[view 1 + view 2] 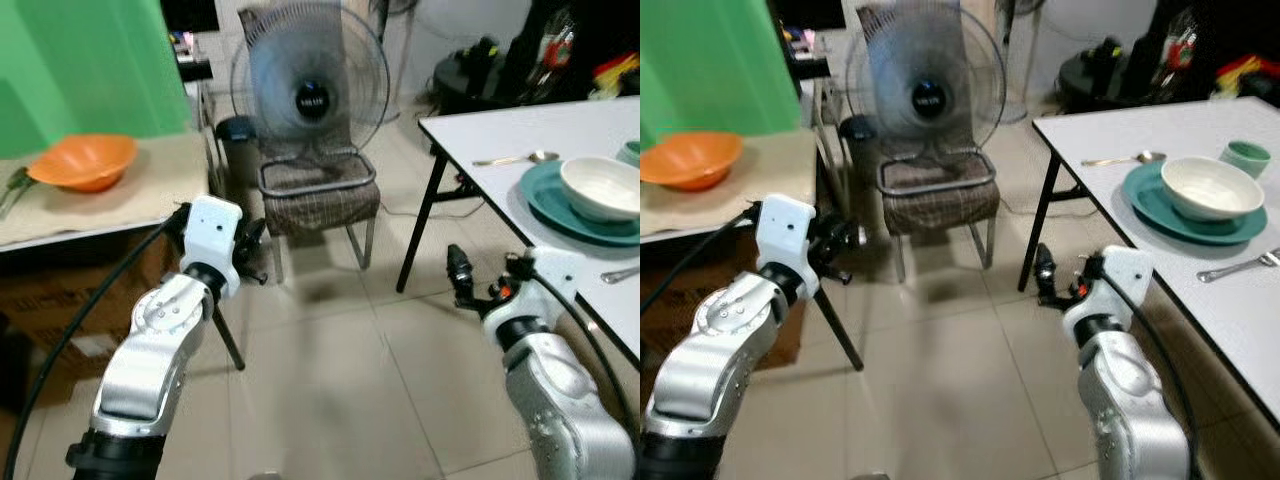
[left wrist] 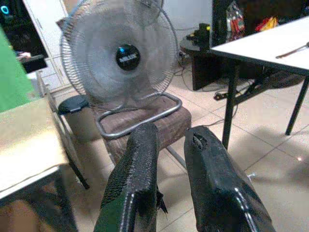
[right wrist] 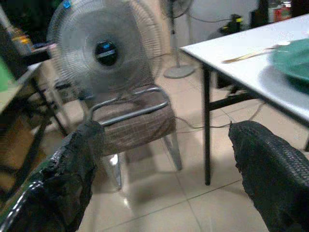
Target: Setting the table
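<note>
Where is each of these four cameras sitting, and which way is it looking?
Left eye view: on the head, looking forward and down at the fan on a chair, orange bowl left, white table right; both silver arms show.
Right eye view: beside it, same scene.
Left wrist view: on the left wrist, looking along the left claw, fingers nearly together, toward the fan.
Right wrist view: on the right wrist, along the open right claw, toward fan and table.
All four share the fan and chair.

White bowl (image 1: 1212, 187) sits on teal plate (image 1: 1150, 204), spoon (image 1: 1124, 158) beside
</note>
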Robot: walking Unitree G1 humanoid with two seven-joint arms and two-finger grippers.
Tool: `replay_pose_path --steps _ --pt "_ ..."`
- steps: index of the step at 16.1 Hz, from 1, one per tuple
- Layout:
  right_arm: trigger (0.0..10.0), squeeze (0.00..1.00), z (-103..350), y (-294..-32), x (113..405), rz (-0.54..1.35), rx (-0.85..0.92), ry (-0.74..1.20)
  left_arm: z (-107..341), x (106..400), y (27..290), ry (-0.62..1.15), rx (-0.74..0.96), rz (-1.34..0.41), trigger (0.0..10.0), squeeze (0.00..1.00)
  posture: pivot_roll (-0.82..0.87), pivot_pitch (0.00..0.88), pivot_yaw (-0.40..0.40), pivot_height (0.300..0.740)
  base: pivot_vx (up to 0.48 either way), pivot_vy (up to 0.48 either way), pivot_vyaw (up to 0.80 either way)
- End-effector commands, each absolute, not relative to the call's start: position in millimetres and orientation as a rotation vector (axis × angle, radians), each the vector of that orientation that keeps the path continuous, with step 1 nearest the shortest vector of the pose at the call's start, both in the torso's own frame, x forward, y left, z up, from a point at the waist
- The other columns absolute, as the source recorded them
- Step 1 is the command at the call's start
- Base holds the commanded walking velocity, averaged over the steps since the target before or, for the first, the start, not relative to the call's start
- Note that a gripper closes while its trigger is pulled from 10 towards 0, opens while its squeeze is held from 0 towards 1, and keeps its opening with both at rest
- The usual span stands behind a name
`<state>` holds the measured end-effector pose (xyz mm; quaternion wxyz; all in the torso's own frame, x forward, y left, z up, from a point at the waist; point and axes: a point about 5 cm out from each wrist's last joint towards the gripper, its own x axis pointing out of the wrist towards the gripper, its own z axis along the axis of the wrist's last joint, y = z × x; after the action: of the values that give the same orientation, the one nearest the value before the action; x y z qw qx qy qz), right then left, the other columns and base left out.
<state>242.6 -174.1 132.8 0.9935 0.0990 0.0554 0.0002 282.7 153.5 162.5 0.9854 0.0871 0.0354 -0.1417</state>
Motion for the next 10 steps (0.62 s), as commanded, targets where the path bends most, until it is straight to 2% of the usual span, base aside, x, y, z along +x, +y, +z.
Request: replay_pose_path --steps 1,4,10 --pt "10.0 1.00 133 -174 243 0.006 0.199 0.114 165 282 157 0.072 0.176 -0.276 10.0 0.00 0.05 0.000 0.024 0.740 0.000 0.289 0.00" --pt "10.0 1.00 133 -173 243 0.016 0.214 0.120 166 281 158 0.062 0.153 -0.264 10.0 0.00 0.06 0.000 0.024 0.740 0.000 0.000 0.00" --pt "10.0 1.00 134 -164 247 0.125 0.220 0.130 174 281 162 0.028 0.151 -0.238 10.0 0.00 0.07 0.000 0.014 0.740 0.000 0.000 0.80"
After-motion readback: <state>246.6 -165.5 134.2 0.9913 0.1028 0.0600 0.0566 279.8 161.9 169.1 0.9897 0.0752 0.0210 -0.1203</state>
